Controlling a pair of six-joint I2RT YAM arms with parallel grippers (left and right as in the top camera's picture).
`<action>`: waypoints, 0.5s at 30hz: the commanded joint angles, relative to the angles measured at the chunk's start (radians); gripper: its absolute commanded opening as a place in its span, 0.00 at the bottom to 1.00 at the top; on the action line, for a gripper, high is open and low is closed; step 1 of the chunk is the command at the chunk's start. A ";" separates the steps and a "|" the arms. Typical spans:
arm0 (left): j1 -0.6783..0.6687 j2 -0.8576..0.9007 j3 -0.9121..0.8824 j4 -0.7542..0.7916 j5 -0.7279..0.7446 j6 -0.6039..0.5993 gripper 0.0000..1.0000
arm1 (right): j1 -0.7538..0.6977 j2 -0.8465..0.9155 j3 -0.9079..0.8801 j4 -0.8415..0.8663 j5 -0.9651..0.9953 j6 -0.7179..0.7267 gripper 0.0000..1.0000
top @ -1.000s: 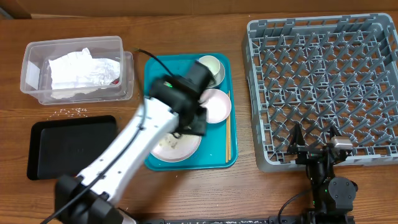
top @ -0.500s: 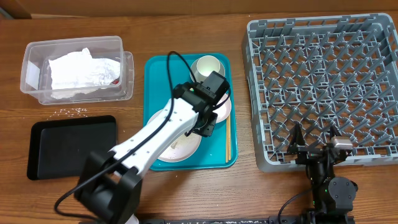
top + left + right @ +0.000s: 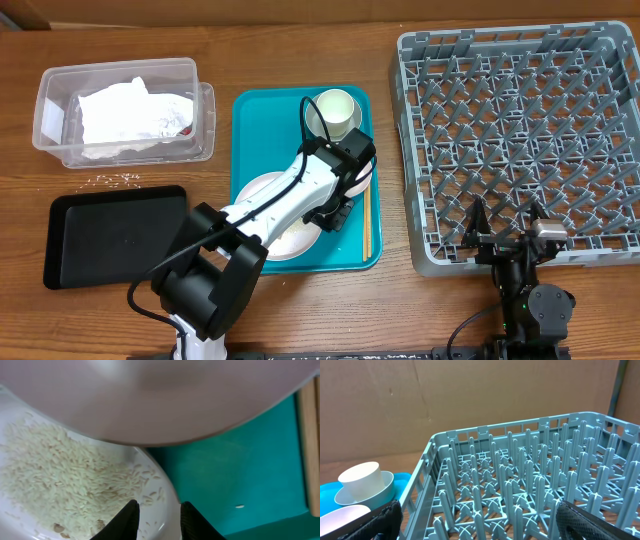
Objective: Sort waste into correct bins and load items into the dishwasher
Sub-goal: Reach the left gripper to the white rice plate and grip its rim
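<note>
Wooden table (image 3: 300,60); rice-strewn plate (image 3: 167,496) rim between left gripper (image 3: 159,512) jaws.

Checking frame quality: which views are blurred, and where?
Left wrist: the bowl across the top is a soft blur, the rice below sharper. Right wrist: the rack is crisp, its own fingers in the bottom corners blurred. Overhead: sharp throughout.

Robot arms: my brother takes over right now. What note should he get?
Left gripper: fingers either side of the plate rim; grip unclear.
Right gripper: open, empty, by the rack.
Done: napkin and wrapper in the tub.
To do: rice on the plate and loose on the table; plate, bowl, cup, chopsticks sit on the teal tray; nothing is racked.
</note>
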 commanded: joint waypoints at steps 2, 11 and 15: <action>-0.026 0.013 -0.018 -0.016 0.095 0.018 0.31 | -0.003 -0.010 -0.010 0.006 -0.005 -0.004 1.00; -0.054 0.013 -0.019 -0.058 0.027 -0.122 0.38 | -0.003 -0.010 -0.010 0.006 -0.005 -0.004 1.00; -0.050 0.013 -0.019 -0.057 -0.037 -0.239 0.37 | -0.003 -0.010 -0.010 0.006 -0.005 -0.004 1.00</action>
